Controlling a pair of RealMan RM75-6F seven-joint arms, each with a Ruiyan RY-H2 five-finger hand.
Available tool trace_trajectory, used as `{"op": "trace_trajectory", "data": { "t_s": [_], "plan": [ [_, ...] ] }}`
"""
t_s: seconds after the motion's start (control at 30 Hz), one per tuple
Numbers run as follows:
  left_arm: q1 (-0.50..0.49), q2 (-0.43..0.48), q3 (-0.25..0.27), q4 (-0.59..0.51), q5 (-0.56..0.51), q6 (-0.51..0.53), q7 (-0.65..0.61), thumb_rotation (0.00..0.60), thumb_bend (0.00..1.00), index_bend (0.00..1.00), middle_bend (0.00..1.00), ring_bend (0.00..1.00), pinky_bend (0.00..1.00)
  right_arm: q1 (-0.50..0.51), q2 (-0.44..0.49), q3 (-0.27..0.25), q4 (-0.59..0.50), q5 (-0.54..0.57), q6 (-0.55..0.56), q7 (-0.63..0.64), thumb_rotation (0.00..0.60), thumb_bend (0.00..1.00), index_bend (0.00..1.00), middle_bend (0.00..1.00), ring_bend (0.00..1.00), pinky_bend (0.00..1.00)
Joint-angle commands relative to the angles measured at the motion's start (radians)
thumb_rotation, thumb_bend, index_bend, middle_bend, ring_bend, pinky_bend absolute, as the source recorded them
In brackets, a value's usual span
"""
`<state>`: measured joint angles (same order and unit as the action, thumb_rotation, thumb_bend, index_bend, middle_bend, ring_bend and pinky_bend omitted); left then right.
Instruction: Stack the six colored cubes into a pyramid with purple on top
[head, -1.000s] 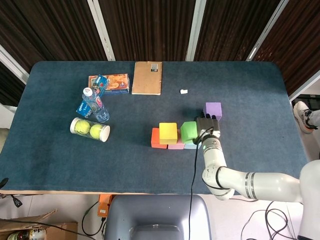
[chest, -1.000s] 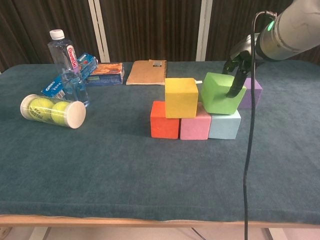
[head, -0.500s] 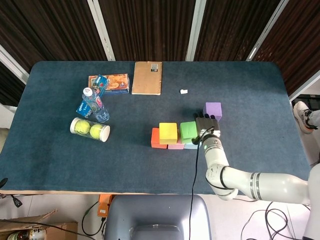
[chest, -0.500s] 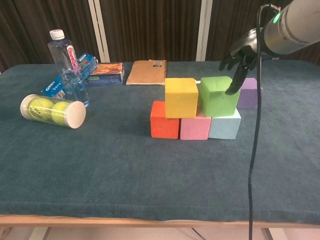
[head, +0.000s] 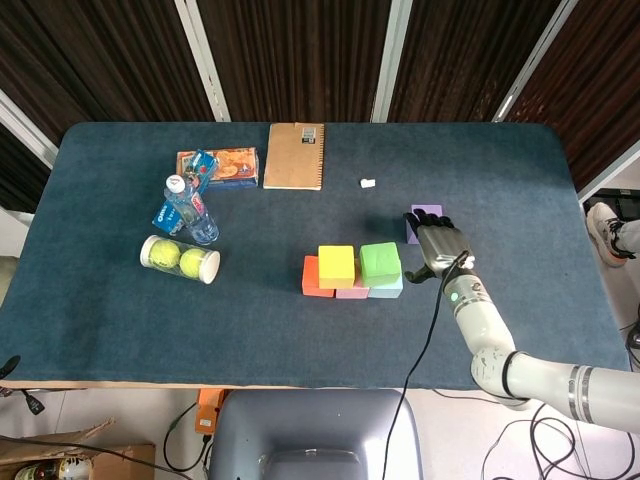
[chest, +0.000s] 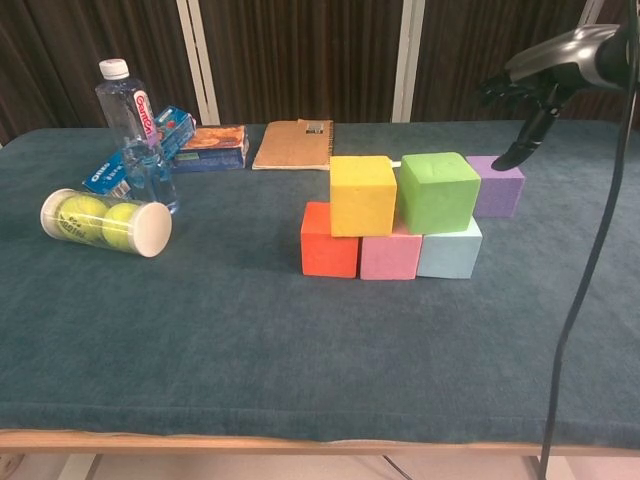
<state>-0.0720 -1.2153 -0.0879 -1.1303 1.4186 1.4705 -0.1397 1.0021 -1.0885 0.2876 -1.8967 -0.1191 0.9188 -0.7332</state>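
Right hand (head: 437, 246) empty, fingers spread above purple cube (chest: 497, 187) | likely light, rigid | grasp opposite side faces

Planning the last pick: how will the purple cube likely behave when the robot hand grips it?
The purple cube has flat faces, so it probably won't roll. Its matte surface suggests a non-slippery grip. It looks like the other stacked blocks, likely light. The right robot hand hovers above it.
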Motion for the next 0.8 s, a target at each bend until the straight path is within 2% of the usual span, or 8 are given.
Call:
{"op": "trace_trajectory", "data": {
  "t_s": [0.03, 0.17, 0.33, 0.5, 0.67, 0.8],
  "plan": [
    [-0.002, -0.003, -0.001, -0.009, -0.006, -0.006, 0.014, 0.573, 0.16, 0.11, 0.05, 0.00, 0.09, -0.042, -0.001, -0.033, 0.057, -0.107, -0.106, 0.084, 0.600, 0.15, 0.05, 0.00, 0.00, 0.00],
    [-0.004, -0.007, -0.001, -0.014, -0.011, -0.013, 0.029, 0.574, 0.16, 0.11, 0.05, 0.00, 0.09, -0.097, -0.002, -0.011, 0.107, -0.229, -0.229, 0.226, 0.600, 0.14, 0.06, 0.00, 0.00, 0.00],
    [-0.010, -0.007, -0.004, -0.025, -0.018, -0.025, 0.054, 0.574, 0.16, 0.11, 0.05, 0.00, 0.09, -0.178, -0.023, 0.017, 0.221, -0.422, -0.367, 0.408, 0.600, 0.14, 0.08, 0.00, 0.00, 0.00],
    [-0.017, -0.014, -0.005, -0.034, -0.020, -0.034, 0.075, 0.573, 0.16, 0.11, 0.05, 0.00, 0.09, -0.246, -0.089, 0.092, 0.339, -0.621, -0.487, 0.615, 0.600, 0.14, 0.09, 0.00, 0.00, 0.00],
    [-0.013, -0.013, -0.010, -0.042, -0.036, -0.035, 0.091, 0.573, 0.16, 0.11, 0.05, 0.00, 0.09, -0.252, -0.117, 0.122, 0.424, -0.757, -0.614, 0.728, 0.600, 0.14, 0.09, 0.00, 0.00, 0.00],
    [-0.011, -0.005, -0.015, -0.056, -0.042, -0.031, 0.101, 0.573, 0.16, 0.11, 0.05, 0.00, 0.09, -0.249, -0.125, 0.134, 0.447, -0.840, -0.631, 0.774, 0.600, 0.14, 0.10, 0.00, 0.00, 0.00]
  ]
}}
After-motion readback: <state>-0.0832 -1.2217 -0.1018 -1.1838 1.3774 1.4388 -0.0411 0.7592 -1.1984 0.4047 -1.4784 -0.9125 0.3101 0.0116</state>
